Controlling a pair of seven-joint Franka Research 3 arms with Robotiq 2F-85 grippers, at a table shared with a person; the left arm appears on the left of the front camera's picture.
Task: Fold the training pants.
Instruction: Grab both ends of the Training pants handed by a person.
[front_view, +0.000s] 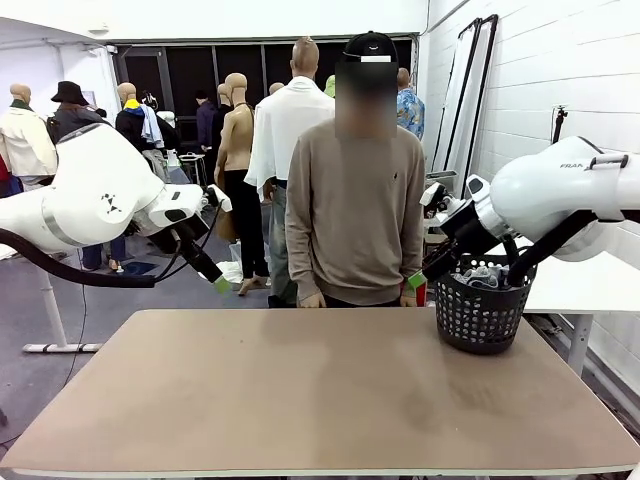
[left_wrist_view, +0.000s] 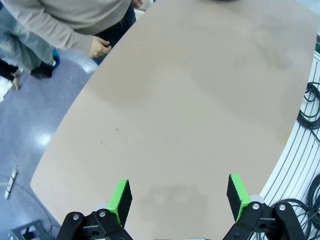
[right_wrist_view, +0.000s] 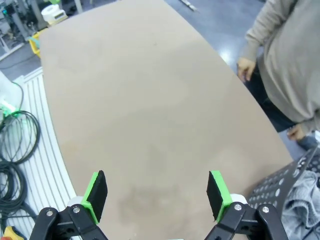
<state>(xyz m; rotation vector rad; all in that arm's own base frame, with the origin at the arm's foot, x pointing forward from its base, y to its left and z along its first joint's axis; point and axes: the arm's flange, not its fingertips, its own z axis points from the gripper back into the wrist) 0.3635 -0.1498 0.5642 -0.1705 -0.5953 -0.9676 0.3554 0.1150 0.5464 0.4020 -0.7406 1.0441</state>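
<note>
Left wrist view: left gripper (left_wrist_view: 178, 192) released, green pads wide apart, nothing between them. It hangs above the bare table (left_wrist_view: 190, 100), not touching it.

Right wrist view: right gripper (right_wrist_view: 156, 187) also spread and empty, above the same tabletop. The basket (right_wrist_view: 280, 186) sits just beside it at the lower right corner of the picture.

Front view: both arms are raised at the far corners of the table, left and right. The basket stands on the table's far right corner, under the right arm.

Training pants (front_view: 486, 274): grey cloth is bundled inside the basket, and some shows over the rim. The right wrist view shows a fold of the same cloth past the basket wall. No cloth is on the tabletop.

Person (front_view: 352, 210) stands at the far edge, middle. One hand (left_wrist_view: 99, 47) is loosely curled by the table edge and holds nothing.

Step, judged: start of the task, no folding done. The pants have to come out of the basket and lie flat first. The right gripper is nearer, so it could reach down into the basket, or the person could lay the pants out.

Hard to make out:
- The cloth is too bunched to show waistband or legs, so I take it for the pants on colour alone.
- The basket is cut off in the right wrist view.
- The right arm crosses in front of part of the basket in the front view.
</note>
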